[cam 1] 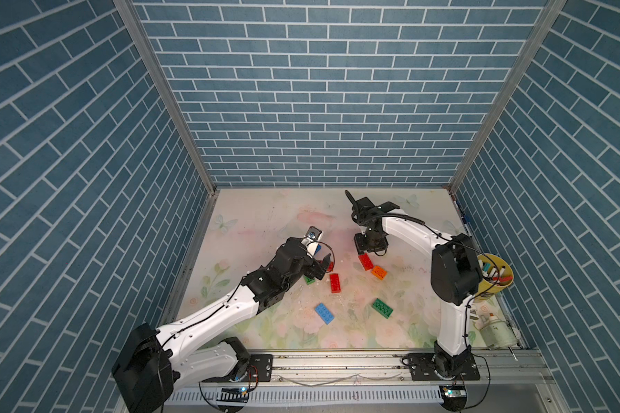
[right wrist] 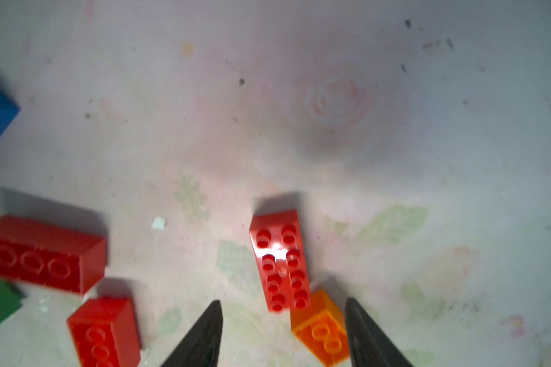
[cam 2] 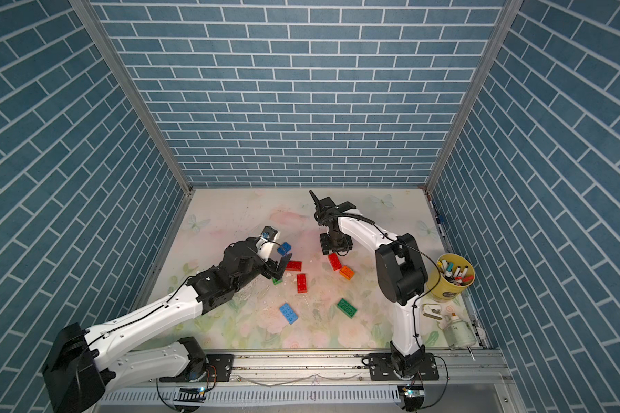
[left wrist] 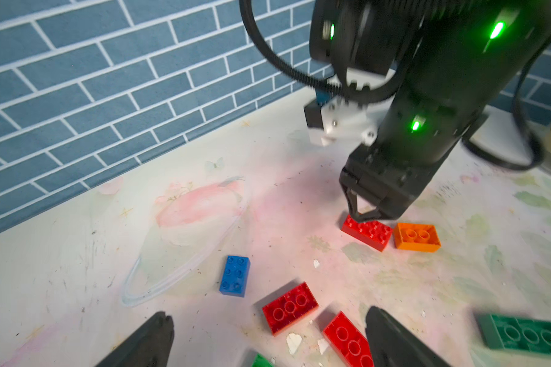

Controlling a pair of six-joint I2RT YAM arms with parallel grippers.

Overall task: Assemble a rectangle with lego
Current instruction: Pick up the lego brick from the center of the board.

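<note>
Lego bricks lie scattered on the flowered mat (cam 1: 265, 221). A red brick (cam 1: 366, 261) lies studs up, touching an orange one (cam 1: 379, 272). My right gripper (right wrist: 283, 303) hangs open just over the red brick's far end, holding nothing; the left wrist view shows the red brick (left wrist: 366, 231) below its tips. Two upturned red bricks (left wrist: 289, 307) (left wrist: 347, 341), a blue brick (left wrist: 235, 275) and a small green one (cam 2: 277, 281) lie by my left gripper (left wrist: 269, 314), which is wide open and empty. A light blue brick (cam 1: 324, 313) and a green brick (cam 1: 383, 307) lie nearer the front.
A yellow cup of markers (cam 1: 496, 277) stands at the right edge behind the right arm's elbow, with a white bottle (cam 1: 494, 330) and a small stapler (cam 2: 432, 311) in front of it. Blue brick-pattern walls close three sides. A metal rail (cam 1: 337, 361) runs along the front.
</note>
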